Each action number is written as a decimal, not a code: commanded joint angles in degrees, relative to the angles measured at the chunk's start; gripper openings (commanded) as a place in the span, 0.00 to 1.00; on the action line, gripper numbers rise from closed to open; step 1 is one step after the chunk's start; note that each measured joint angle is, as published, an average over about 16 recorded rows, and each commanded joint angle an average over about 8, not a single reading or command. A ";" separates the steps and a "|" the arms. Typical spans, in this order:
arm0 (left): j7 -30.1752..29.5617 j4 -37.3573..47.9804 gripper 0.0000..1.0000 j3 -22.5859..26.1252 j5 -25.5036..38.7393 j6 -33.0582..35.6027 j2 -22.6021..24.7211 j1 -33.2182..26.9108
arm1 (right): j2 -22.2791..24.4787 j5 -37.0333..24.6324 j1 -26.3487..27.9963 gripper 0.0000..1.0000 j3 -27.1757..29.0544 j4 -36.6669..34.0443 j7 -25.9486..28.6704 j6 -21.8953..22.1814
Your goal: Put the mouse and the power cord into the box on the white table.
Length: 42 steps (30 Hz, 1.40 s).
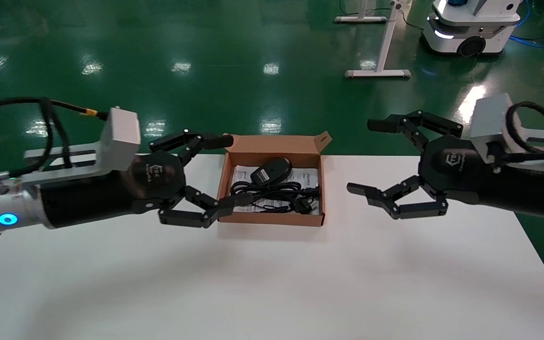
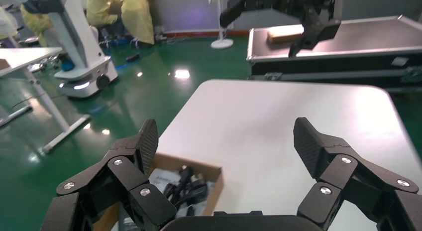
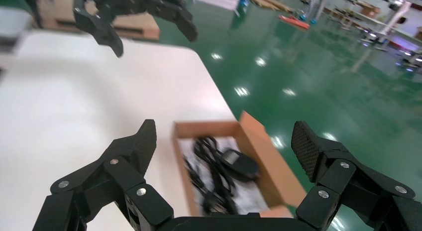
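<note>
The brown cardboard box (image 1: 272,145) stands open at the far middle of the white table (image 1: 272,283). Inside it the black mouse (image 1: 272,171) lies at the back, and the coiled power cord (image 1: 276,193) lies in front of it on the white sheet. My left gripper (image 1: 232,171) is open at the box's left side, holding nothing. Off to the box's right, my right gripper (image 1: 365,157) hovers open and empty. The right wrist view shows the box (image 3: 266,156), mouse (image 3: 241,164) and cord (image 3: 209,173) beyond its gripper (image 3: 224,136). The left wrist view shows its gripper (image 2: 226,136) and the box corner (image 2: 216,175).
Green floor lies past the table's far edge. A white stand (image 1: 385,47) and a wheeled robot base (image 1: 470,26) are far back on the right. A black case (image 2: 348,47) sits beyond the table's right end.
</note>
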 commanded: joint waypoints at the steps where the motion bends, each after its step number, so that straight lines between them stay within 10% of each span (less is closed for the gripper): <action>1: -1.28 -2.08 1.00 -0.99 -1.26 0.83 -1.37 1.13 | 0.64 1.42 -1.48 1.00 0.85 2.34 1.93 -0.52; 18: -11.81 -19.40 1.00 -9.22 -11.74 7.76 -12.73 10.46 | 5.74 12.89 -13.43 1.00 7.62 21.48 17.42 -4.61; 42: -11.97 -19.60 1.00 -9.36 -11.94 7.84 -12.91 10.65 | 5.83 12.96 -13.51 1.00 7.72 21.45 17.52 -4.69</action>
